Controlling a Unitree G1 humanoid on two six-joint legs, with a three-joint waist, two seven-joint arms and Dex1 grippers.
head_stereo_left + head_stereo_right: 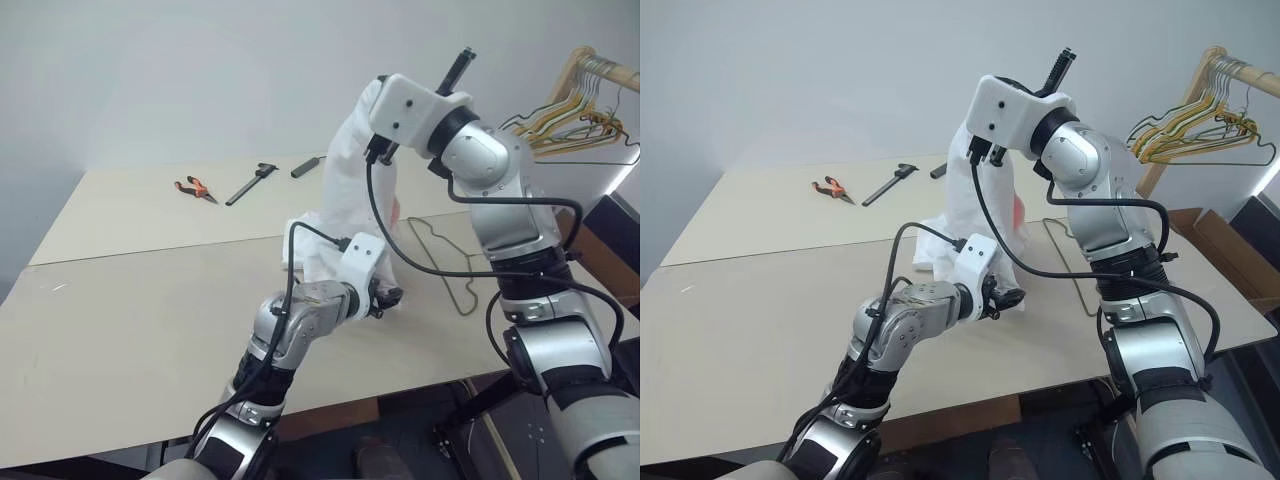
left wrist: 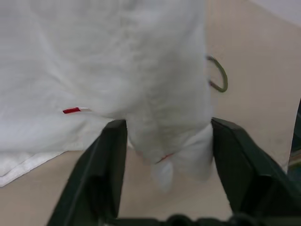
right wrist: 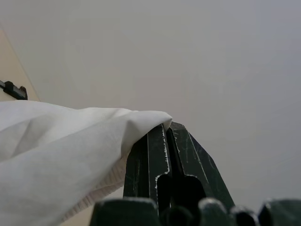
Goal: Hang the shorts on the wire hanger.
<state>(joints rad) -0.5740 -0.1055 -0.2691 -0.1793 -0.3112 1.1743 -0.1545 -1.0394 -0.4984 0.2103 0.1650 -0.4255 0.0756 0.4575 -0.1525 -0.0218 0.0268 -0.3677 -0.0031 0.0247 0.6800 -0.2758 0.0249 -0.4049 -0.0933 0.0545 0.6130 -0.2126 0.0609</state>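
The white shorts (image 1: 345,170) hang in a long drape from my right gripper (image 1: 462,62), which is raised high above the table and shut on their upper edge (image 3: 94,127). Their lower end rests bunched on the table. My left gripper (image 1: 385,297) is low at that bunched end, open, with a fold of the cloth (image 2: 164,117) between its fingers. The wire hanger (image 1: 452,275) lies flat on the table just right of the shorts, and one rounded end shows past the cloth.
The beige table (image 1: 130,320) holds orange-handled pliers (image 1: 195,188), a black caliper-like tool (image 1: 250,184) and a small black bar (image 1: 306,166) at the back. A wooden rack with yellowish hangers (image 1: 580,100) stands at the far right, beyond the table's edge.
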